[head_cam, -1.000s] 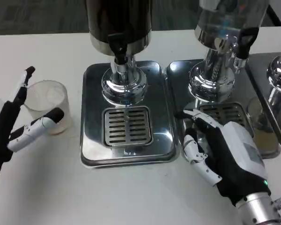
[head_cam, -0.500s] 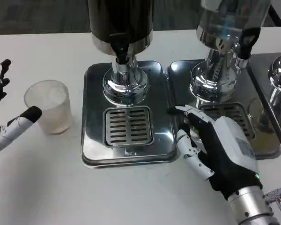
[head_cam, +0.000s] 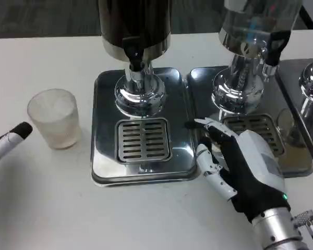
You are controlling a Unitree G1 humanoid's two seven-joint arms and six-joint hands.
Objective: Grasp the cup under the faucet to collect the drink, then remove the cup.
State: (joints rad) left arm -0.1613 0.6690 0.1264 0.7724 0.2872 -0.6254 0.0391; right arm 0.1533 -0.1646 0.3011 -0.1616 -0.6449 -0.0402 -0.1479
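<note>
Cup (head_cam: 55, 118), frosted and translucent, stands upright on the white table (head_cam: 68, 213) to the left of the drip trays, clear of any faucet. Just left of it, at the picture's edge, the left hand (head_cam: 5, 140) shows a white finger with a black tip pointing toward the cup without touching it, and another black fingertip higher up; its fingers are spread apart and it holds nothing.

Centre of the view: a dark drink dispenser (head_cam: 134, 26) on a chrome pedestal, its black faucet (head_cam: 133, 52) hanging above a slotted grate (head_cam: 143, 139) set in a steel drip tray (head_cam: 104, 156). A second, clear dispenser (head_cam: 255, 21) stands to the right on its own tray (head_cam: 198, 83), with a black tap lever (head_cam: 274, 44).

Right hand (head_cam: 240, 166) hovers between the two trays, white back up, fingers loosely spread and grasping nothing; its fingertips (head_cam: 204, 154) are over the right rim of the centre tray.
</note>
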